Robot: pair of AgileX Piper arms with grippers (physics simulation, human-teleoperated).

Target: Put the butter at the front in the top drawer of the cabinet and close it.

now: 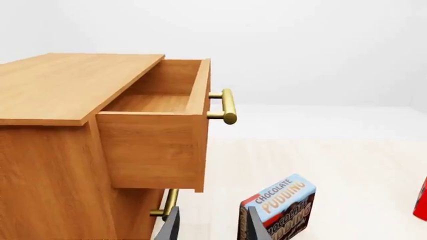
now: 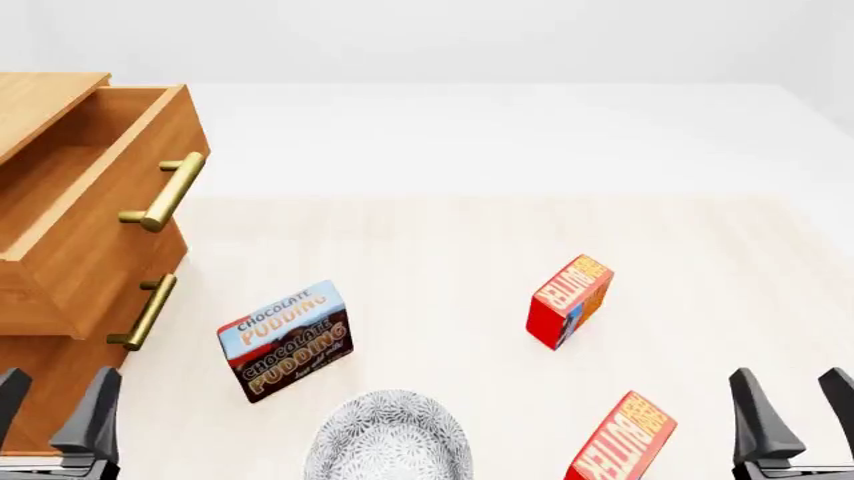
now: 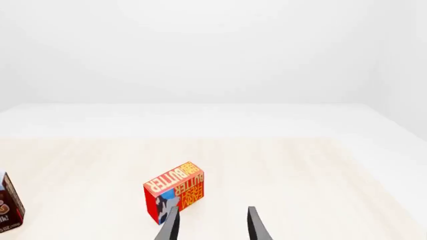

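both grippers, left gripper [image 2: 54, 410] and right gripper [image 2: 790, 410], gape wide and empty; top drawer [image 2: 80, 215] stands open; front butter [image 2: 622, 440] near the table's front edge.

I work in a bare simulated test space, no real room: blank white walls around a pale wood table [image 2: 467, 250], a plain cabinet [image 1: 60, 150] and grocery boxes, all cleanly rendered.

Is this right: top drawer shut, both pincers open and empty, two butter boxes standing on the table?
Not quite. The top drawer is pulled out of the cabinet, open and empty inside, as the left wrist view shows. The rest holds: left pincer and right pincer are open and empty, and both butter boxes stand on the table.
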